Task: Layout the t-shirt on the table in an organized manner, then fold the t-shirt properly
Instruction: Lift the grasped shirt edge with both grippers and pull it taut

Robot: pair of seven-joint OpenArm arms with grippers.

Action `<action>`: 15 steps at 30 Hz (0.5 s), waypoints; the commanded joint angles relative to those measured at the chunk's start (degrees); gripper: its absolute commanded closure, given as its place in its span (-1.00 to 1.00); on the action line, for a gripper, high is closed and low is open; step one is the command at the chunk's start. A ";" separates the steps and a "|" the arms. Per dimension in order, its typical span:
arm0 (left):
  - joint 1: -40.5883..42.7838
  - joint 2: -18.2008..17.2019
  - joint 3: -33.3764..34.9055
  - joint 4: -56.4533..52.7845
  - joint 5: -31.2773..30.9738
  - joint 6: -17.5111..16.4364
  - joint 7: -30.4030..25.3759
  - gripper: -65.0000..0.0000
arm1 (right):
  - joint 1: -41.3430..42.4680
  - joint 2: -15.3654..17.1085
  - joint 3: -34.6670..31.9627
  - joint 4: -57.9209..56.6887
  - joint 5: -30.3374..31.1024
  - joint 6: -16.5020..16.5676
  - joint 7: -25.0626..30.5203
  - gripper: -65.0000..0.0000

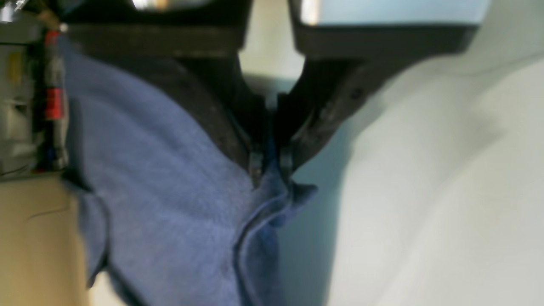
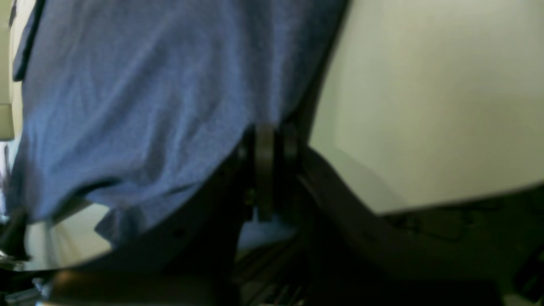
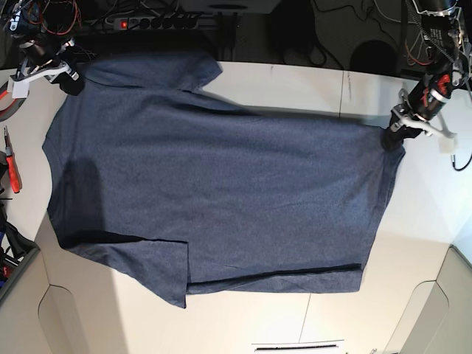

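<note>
The navy-blue t-shirt (image 3: 214, 192) is spread across the white table (image 3: 295, 81), plain side up; no lettering shows. My left gripper (image 3: 392, 137) is at the right of the base view, shut on the shirt's top right corner. In the left wrist view its fingers (image 1: 256, 163) pinch a fold of blue cloth (image 1: 170, 204). My right gripper (image 3: 74, 80) is at the far left, shut on the shirt's top left corner. In the right wrist view the closed fingers (image 2: 265, 165) clamp the cloth's edge (image 2: 127, 106). A sleeve lies folded at the lower left.
Red-handled pliers (image 3: 12, 169) lie at the table's left edge. A power strip and cables (image 3: 155, 22) run behind the far edge. Cut-out panels (image 3: 431, 310) mark the table's near corners. Bare tabletop lies right of and in front of the shirt.
</note>
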 commanded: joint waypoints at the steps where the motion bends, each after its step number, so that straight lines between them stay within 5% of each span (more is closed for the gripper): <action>1: 0.04 -0.81 -1.70 0.74 -2.82 -1.99 0.66 1.00 | -0.52 0.66 0.24 2.19 0.70 0.52 0.61 1.00; 6: 2.03 -0.83 -5.97 0.74 -11.34 -4.34 7.96 1.00 | -2.43 0.66 0.26 6.82 0.66 0.50 0.17 1.00; 15: 8.46 -0.81 -6.40 0.74 -18.93 -4.34 11.43 1.00 | -3.54 0.63 0.28 9.99 1.68 0.50 -3.19 1.00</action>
